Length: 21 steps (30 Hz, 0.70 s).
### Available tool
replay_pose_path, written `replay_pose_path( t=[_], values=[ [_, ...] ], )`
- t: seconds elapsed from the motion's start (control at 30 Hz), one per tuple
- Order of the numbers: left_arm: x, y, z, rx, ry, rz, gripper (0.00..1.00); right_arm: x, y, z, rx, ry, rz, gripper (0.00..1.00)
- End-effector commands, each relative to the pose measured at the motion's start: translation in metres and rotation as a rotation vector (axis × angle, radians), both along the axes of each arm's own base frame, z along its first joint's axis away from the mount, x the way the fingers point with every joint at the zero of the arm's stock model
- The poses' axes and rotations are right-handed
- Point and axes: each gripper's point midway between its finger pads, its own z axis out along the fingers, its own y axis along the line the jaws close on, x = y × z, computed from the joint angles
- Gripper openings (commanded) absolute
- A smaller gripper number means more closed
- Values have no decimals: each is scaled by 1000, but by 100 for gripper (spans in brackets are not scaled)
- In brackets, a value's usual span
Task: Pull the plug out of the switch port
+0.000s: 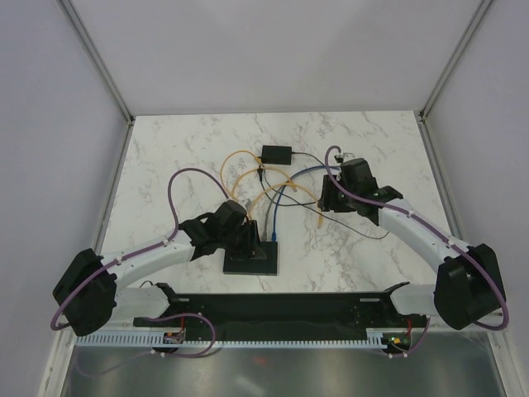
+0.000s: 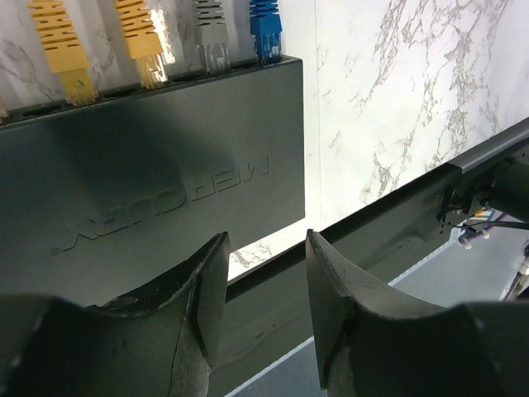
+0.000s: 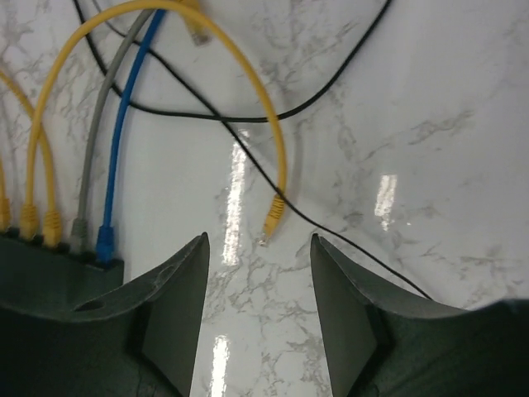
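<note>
The switch is a flat black box at the table's near middle. In the left wrist view the switch has two yellow plugs, a grey plug and a blue plug seated along its far edge. My left gripper is open and empty, low over the switch's middle. My right gripper is open and empty above bare marble, right of the switch. A loose yellow plug lies just ahead of it. The blue plug sits at the row's end.
A smaller black box with thin black leads sits at the back. Yellow, grey and blue cables loop between it and the switch. A black rail runs along the near edge. White walls enclose the table.
</note>
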Motion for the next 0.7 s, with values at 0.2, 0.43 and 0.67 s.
replay_pose_path(
  t=[0.2, 0.43, 0.67],
  values=[
    [1, -16, 1, -113, 17, 32, 45, -30, 110, -4, 422, 62, 332, 59],
    [1, -21, -8, -124, 30, 30, 38, -41, 147, -21, 588, 101, 494, 54],
    [3, -22, -17, -111, 41, 31, 38, -42, 154, -44, 610, 155, 505, 54]
  ],
)
